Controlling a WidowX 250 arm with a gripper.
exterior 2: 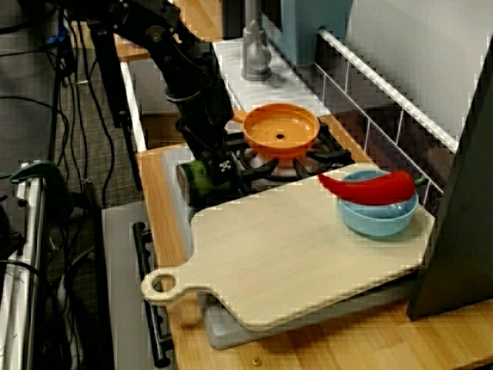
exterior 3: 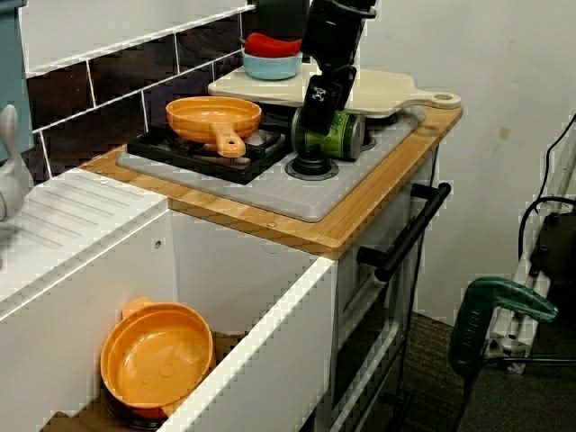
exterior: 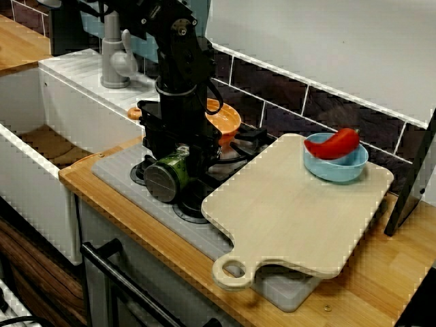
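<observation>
- The gripper [exterior: 182, 158] is reaching down over the front of the grey stove [exterior: 122, 178], its fingers clamping a green can [exterior: 165, 177].
- The can is lying on its side with its round dark end facing the front edge of the bench [exterior: 381, 286]. It is hanging right over a front burner [exterior 3: 312, 166], and I cannot tell whether it is touching it.
- An orange pan [exterior 2: 280, 129] is sitting on a back burner, just behind the gripper.
- A wooden cutting board [exterior: 293, 204] is lying just beside the can, covering the stove's other end, with its handle pointing toward the bench front.
- A blue bowl [exterior: 340, 170] is standing on the board's far corner, with a red pepper [exterior: 335, 143] resting across it.
- An orange pot [exterior 3: 157, 355] is sitting down in the sink [exterior 3: 270, 342], well apart from the gripper.
</observation>
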